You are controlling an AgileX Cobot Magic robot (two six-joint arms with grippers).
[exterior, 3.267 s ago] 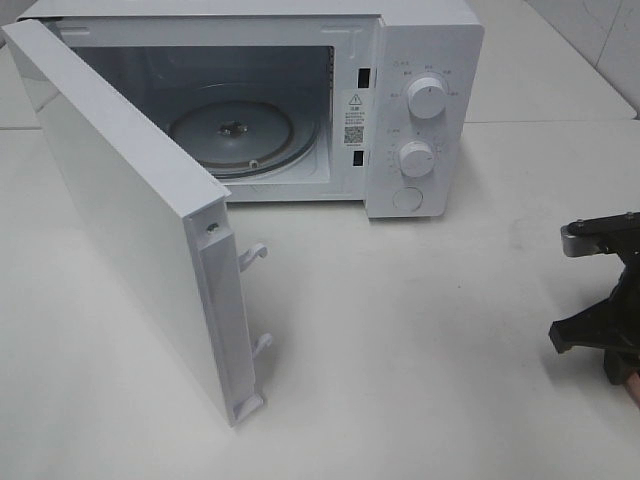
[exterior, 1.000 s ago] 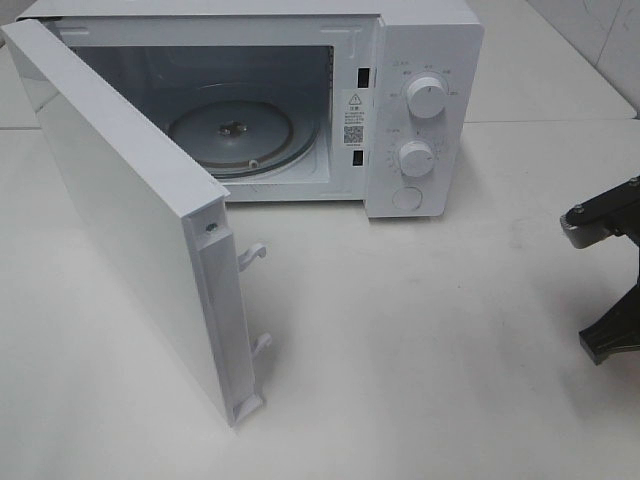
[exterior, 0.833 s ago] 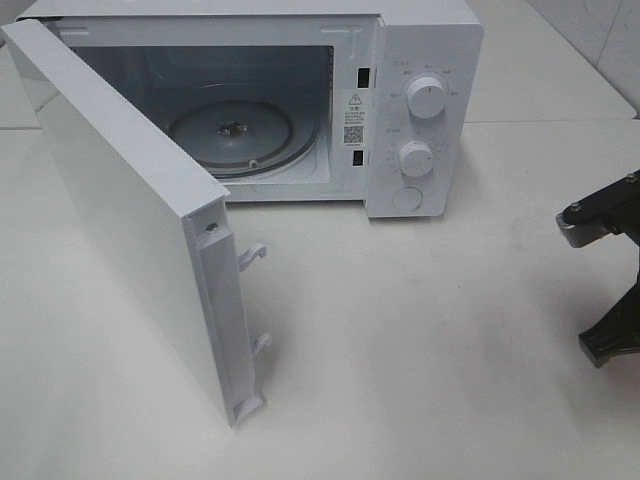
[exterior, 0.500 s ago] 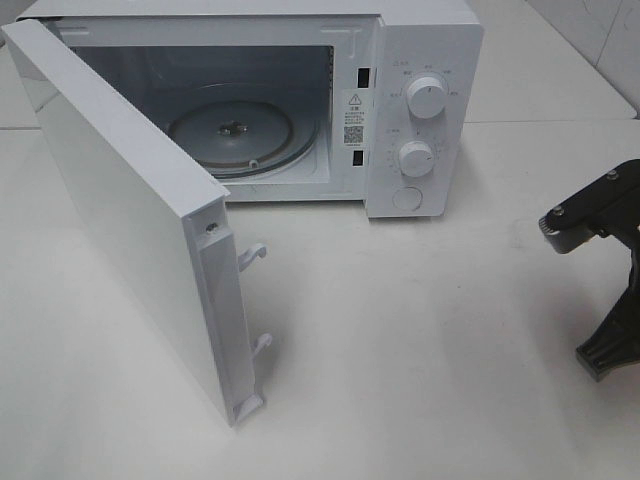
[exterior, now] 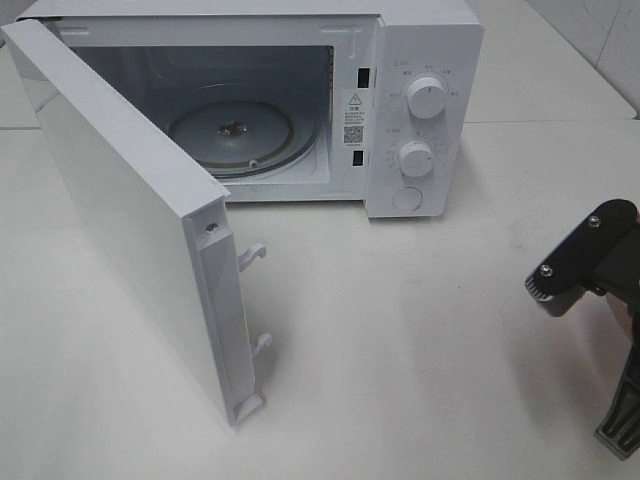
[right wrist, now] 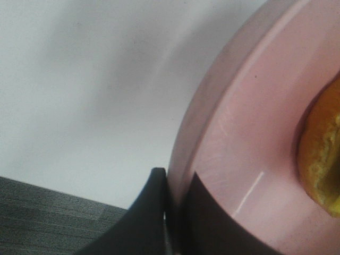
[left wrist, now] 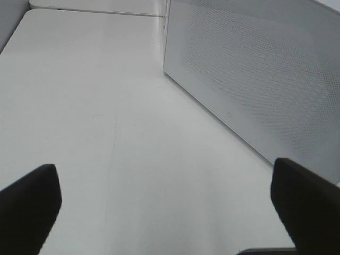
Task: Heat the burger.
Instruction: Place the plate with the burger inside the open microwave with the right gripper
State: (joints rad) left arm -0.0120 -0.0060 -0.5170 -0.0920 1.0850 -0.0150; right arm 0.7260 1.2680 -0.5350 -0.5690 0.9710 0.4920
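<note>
The burger shows only as a golden-brown edge on a pink plate in the right wrist view. My right gripper is shut on the plate's rim, with one dark finger on each side of it. In the high view only the right arm's black bracket and a bit of the plate show, at the right edge in front of the microwave's dial panel; the burger is out of that view. My left gripper stands wide open over bare table beside the door's outer face, holding nothing.
The white microwave stands at the back with its door swung far open toward the front left. Its glass turntable carries nothing. Two dials sit on the right panel.
My right arm has swung further into the high view, leftward and toward the table's front, still gripping the plate. The left gripper and the microwave door have not moved.
</note>
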